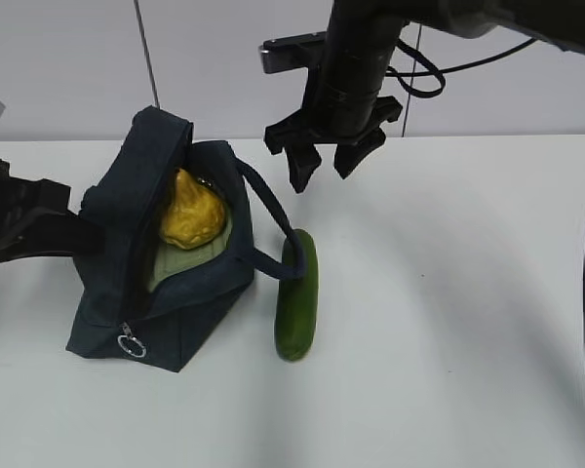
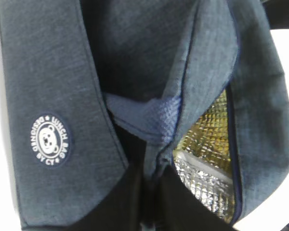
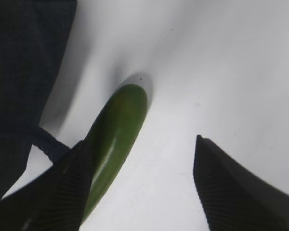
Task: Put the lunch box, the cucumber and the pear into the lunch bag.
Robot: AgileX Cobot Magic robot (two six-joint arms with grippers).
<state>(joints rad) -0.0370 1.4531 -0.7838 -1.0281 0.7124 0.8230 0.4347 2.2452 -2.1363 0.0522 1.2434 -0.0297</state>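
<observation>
Green cucumber [image 1: 297, 297] lies on the table [image 1: 468, 292] beside the lunch bag [image 1: 175, 302]. Looks stiff, smooth, likely slippery; grip mid-length. Right claw [image 1: 320, 166] hangs above, wide open, empty. Left claw [image 1: 73, 226] is clamped on the bag's edge.

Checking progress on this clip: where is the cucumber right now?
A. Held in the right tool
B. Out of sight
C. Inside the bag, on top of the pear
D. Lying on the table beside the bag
D: the cucumber lies on the table just right of the bag, while the open right tool hangs above it, holding nothing.
</observation>
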